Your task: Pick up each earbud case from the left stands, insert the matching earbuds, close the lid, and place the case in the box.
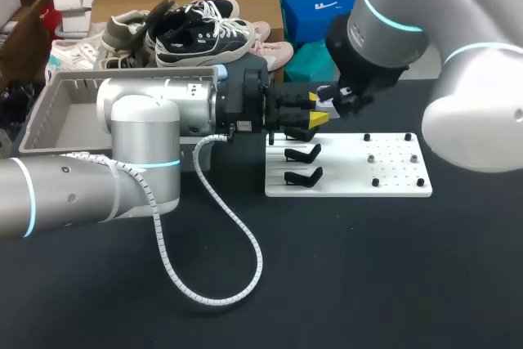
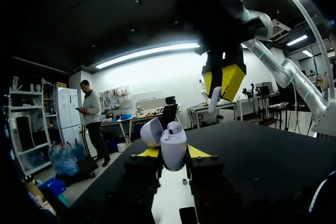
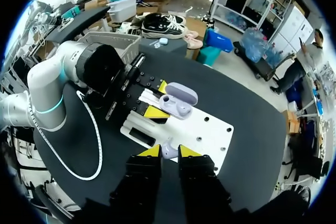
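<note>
My left gripper is shut on a white earbud case, held upright with its lid swung open. One earbud sits in the case. Above the case hangs my right gripper, shut on a white earbud. In the right wrist view that earbud lies between my right gripper's yellow tips, and the open case lies under it. In the head view both grippers, left and right, meet over the white board's far left corner. The grey box stands at the far left.
A white board lies mid-table with three bare black stands on its left part and small pegs on its right. My left arm's white cable loops over the black tabletop in front.
</note>
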`<act>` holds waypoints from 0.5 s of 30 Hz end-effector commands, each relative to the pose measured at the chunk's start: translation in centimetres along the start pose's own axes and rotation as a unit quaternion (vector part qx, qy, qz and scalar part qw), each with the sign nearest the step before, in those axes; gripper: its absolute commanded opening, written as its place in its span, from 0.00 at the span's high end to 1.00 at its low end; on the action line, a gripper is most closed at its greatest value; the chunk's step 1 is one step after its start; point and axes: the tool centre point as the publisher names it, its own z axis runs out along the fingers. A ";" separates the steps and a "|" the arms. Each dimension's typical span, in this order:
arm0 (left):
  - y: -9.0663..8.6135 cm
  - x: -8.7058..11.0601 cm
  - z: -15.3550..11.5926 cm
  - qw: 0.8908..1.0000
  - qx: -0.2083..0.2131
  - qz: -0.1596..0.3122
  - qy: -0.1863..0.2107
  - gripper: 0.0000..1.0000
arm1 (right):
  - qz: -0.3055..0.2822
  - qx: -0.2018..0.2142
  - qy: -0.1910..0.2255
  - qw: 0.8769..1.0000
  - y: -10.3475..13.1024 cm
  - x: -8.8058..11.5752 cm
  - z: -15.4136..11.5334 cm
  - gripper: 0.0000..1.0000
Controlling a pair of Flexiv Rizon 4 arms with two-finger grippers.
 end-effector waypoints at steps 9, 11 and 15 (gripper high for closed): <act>0.0 0.0 0.0 1.000 0.000 0.000 -0.001 1.00 | -0.042 0.005 0.020 0.999 1.1 -2.2 0.0 1.00; 0.0 0.0 0.0 1.000 0.000 0.000 -0.001 1.00 | -0.043 0.004 0.021 0.999 1.2 -2.5 0.2 1.00; 0.0 0.0 0.0 1.000 0.000 0.000 -0.001 1.00 | -0.042 0.000 0.021 0.999 1.3 -2.8 0.7 1.00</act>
